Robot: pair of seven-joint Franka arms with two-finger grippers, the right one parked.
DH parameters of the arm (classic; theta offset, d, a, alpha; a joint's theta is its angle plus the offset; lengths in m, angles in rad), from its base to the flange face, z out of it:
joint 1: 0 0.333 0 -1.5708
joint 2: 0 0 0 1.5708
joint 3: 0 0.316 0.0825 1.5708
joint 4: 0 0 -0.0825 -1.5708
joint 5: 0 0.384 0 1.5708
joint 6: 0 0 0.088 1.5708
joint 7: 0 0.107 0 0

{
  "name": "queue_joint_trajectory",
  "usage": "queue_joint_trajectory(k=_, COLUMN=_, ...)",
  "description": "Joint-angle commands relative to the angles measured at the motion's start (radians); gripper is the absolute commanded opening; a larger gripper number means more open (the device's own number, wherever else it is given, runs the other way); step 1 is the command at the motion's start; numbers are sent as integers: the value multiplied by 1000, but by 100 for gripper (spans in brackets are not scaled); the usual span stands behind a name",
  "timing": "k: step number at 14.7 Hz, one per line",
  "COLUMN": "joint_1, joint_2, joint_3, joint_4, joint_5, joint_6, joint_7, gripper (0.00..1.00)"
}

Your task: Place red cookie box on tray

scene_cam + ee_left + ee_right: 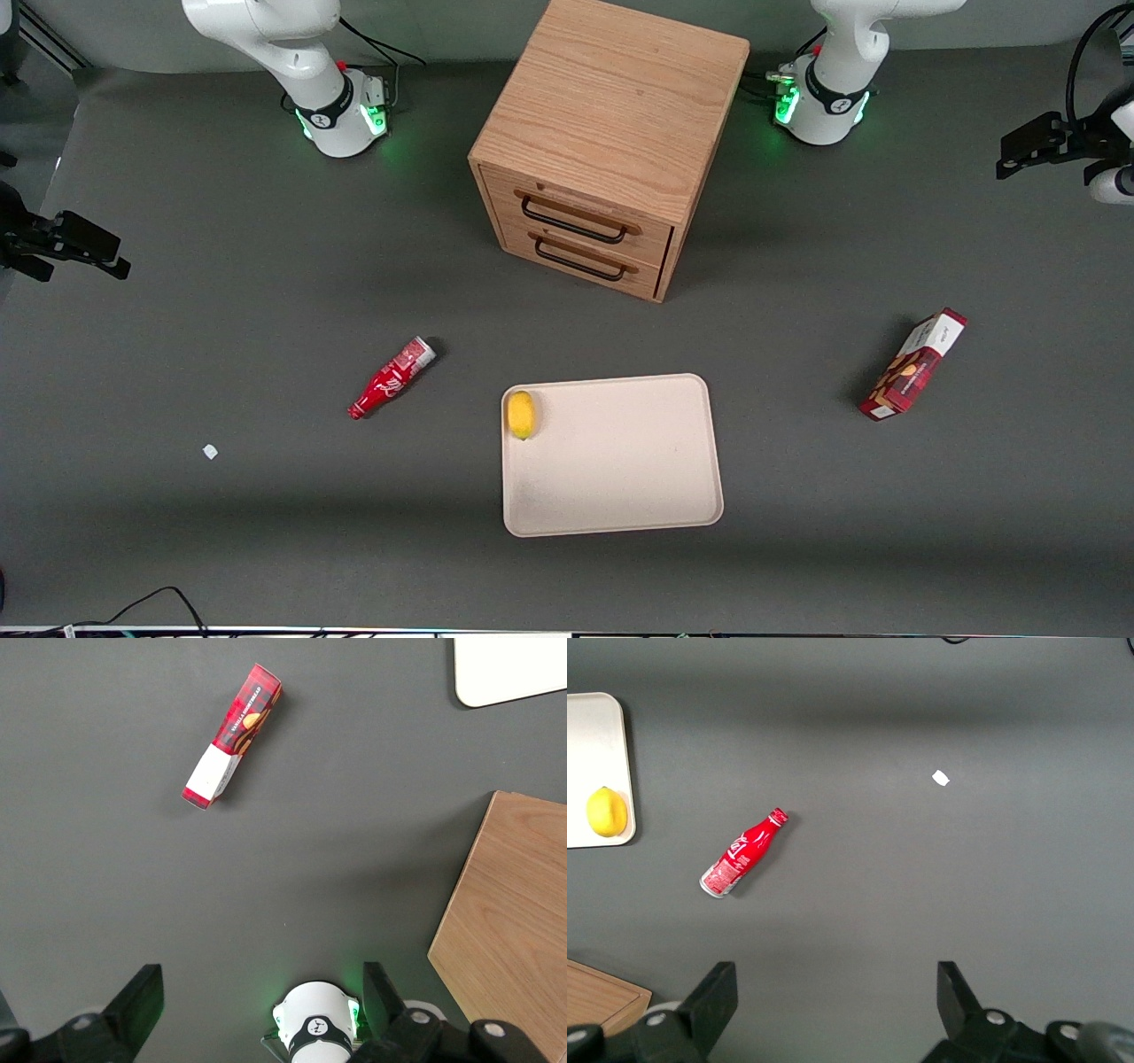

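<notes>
Box [913,365] lying flat on desk [221,310] toward working arm's end, well apart from tray [620,478]. Gripper [262,1010] hovering high above, released, fingers spread wide. Advisable: descending squarely, closing across the slim width. Lemon [521,414] occupying one tray corner; bottle [391,378] and drawer cabinet [602,142] lying off the path.

Matt grey table [266,549]; grainy wood cabinet [611,115]; printed cardboard box [914,364].

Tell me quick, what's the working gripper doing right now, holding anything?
Gripper: open and empty, held high above the table, well away from the red cookie box.
</notes>
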Motion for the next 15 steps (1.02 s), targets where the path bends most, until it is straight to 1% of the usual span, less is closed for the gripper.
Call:
queue_joint_trajectory(k=1, joint_1=1, joint_2=8, joint_3=3, joint_4=28, joint_5=-3, joint_6=-19, joint_7=6, gripper=100)
queue_joint_trajectory(k=3, joint_1=4, joint_2=32, joint_3=8, joint_4=74, joint_5=-1, joint_6=-19, joint_7=41, gripper=100)
queue_joint_trajectory(k=5, joint_1=3, joint_2=95, joint_3=63, joint_4=155, joint_5=-1, joint_6=-20, joint_7=154, gripper=100)
queue_joint_trajectory(k=8, joint_1=4, joint_2=161, joint_3=129, joint_4=163, joint_5=-3, joint_6=-2, joint_7=369, gripper=100)
queue_joint_trajectory(k=9, joint_1=6, joint_2=184, joint_3=135, joint_4=157, joint_5=-1, joint_6=7, joint_7=417, gripper=100)
queue_joint_trajectory(k=11, joint_1=9, joint_2=224, joint_3=137, joint_4=103, joint_5=-3, joint_6=59, joint_7=522, gripper=100)
queue_joint_trajectory(k=12, joint_1=9, joint_2=227, joint_3=137, joint_4=54, joint_5=-3, joint_6=102, joint_7=553, gripper=100)
queue_joint_trajectory(k=15, joint_1=18, joint_2=232, joint_3=141, joint_4=-117, joint_5=-47, joint_6=292, joint_7=685, gripper=100)
